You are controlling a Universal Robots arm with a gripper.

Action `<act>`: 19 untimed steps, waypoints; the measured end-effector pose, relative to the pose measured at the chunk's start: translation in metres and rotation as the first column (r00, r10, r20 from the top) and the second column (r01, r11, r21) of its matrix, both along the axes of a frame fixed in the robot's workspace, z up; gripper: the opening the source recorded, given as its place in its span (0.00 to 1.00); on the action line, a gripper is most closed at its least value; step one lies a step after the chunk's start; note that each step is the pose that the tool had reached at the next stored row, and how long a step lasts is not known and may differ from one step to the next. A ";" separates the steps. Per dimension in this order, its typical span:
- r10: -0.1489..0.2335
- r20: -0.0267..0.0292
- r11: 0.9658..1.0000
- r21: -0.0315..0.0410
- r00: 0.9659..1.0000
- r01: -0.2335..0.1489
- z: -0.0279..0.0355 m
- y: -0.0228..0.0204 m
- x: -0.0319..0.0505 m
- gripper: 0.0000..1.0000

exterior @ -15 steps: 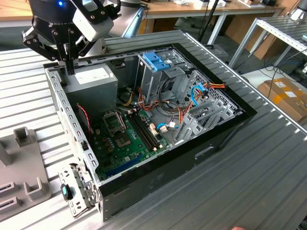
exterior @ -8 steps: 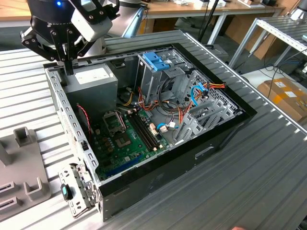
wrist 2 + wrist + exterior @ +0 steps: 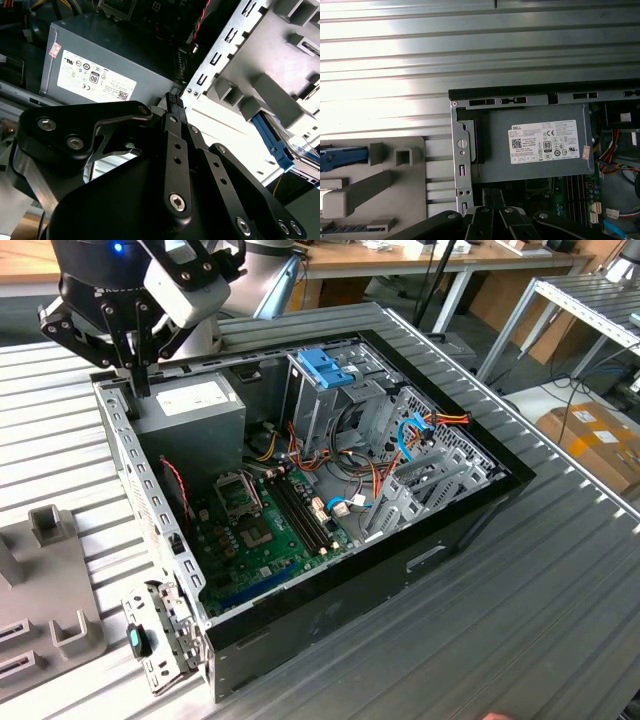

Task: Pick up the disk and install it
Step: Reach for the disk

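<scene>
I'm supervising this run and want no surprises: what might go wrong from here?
The claw hangs shut close by the case's metal wall beside the power supply; a descent might strike it. The disk sits in the grey holder; loose cables near the drive cage might snag it at installation.

Computer case (image 3: 385, 580), fixture (image 3: 30, 575) on ribbed table (image 3: 560, 600)

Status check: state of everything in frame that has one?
Computer case: lying flat, side open.
Gripper: shut, empty, above the case corner by the power supply.
Disk: resting in the grey holder outside the case, not picked up.
Drive cage: upright inside the case.
</scene>
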State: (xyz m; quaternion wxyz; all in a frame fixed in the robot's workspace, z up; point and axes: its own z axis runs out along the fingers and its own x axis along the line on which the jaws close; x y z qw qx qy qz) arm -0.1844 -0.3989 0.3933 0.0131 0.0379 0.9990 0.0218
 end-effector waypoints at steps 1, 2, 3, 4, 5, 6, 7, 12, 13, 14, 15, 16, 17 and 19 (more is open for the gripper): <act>0.000 0.000 1.000 0.000 1.000 0.000 0.0000 0.0000 -0.0003 0.11; 0.000 0.000 1.000 0.000 1.000 0.000 0.0000 0.0000 -0.0006 0.11; 0.000 0.000 1.000 0.000 1.000 0.000 0.0000 0.0000 -0.0007 0.11; 0.000 0.000 1.000 0.000 1.000 0.000 0.0000 0.0000 -0.0009 0.11; 0.000 0.000 1.000 0.000 1.000 0.000 0.0000 0.0000 -0.0013 0.11; 0.000 0.000 1.000 0.000 1.000 0.000 0.0000 0.0000 -0.0015 0.11; 0.000 0.000 1.000 0.000 1.000 0.000 0.0000 0.0000 -0.0018 0.11; 0.000 0.000 1.000 0.000 1.000 0.000 0.0000 0.0000 -0.0037 0.11; 0.000 0.000 1.000 0.000 1.000 0.000 0.0000 0.0000 -0.0040 0.11; 0.000 0.000 1.000 0.000 1.000 0.000 0.0000 0.0000 -0.0045 0.11; 0.000 0.000 1.000 0.000 1.000 0.000 0.0000 0.0000 -0.0050 0.11; 0.000 0.000 1.000 0.000 1.000 0.000 0.0000 0.0000 -0.0053 0.11; 0.000 0.000 1.000 0.000 1.000 0.000 0.0000 0.0000 -0.0060 0.11; 0.000 0.000 1.000 0.000 1.000 0.000 0.0000 0.0000 -0.0068 0.11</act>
